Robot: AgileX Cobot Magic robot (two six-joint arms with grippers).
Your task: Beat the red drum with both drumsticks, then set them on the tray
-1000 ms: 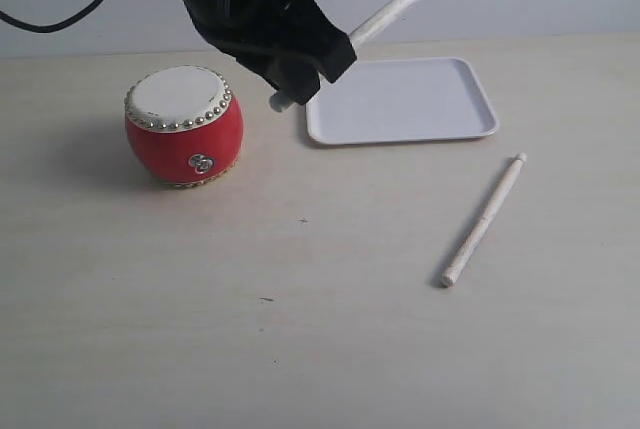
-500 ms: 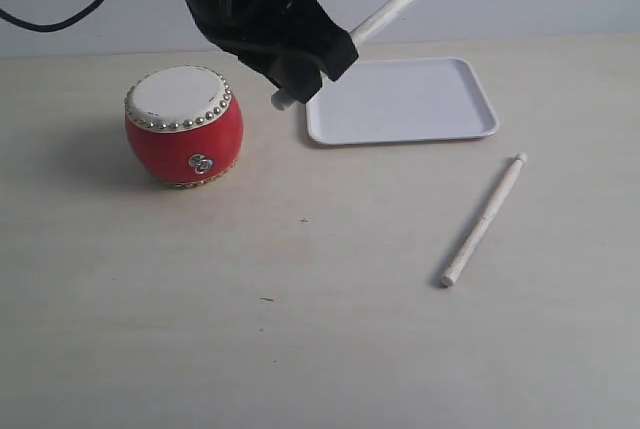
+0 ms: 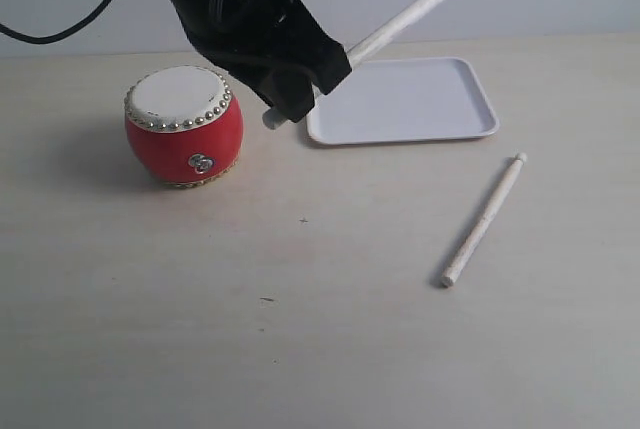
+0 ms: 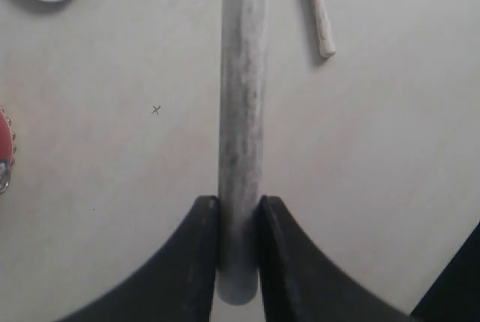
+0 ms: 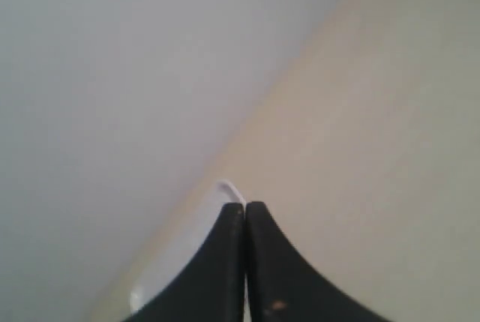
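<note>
The left end effector (image 4: 238,208) is clamped on one drumstick (image 3: 405,17), raised and slanted between the red drum (image 3: 185,139) and the tray (image 3: 400,99), while the second drumstick (image 3: 483,221) lies on the counter (image 3: 300,329) near the tray's front right corner. The right end effector (image 5: 245,213) seems pinched together on nothing, though its view is blurred. I judge the task early: one stick uncollected, neither on the tray.

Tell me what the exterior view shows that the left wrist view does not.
Only the exterior view: the red drum whole with its white skin, the entire tray, and the knob of the held drumstick. Both: the left gripper holding that stick near its plain end, the held drumstick, the loose drumstick on the table, and parts of drum and tray.
</note>
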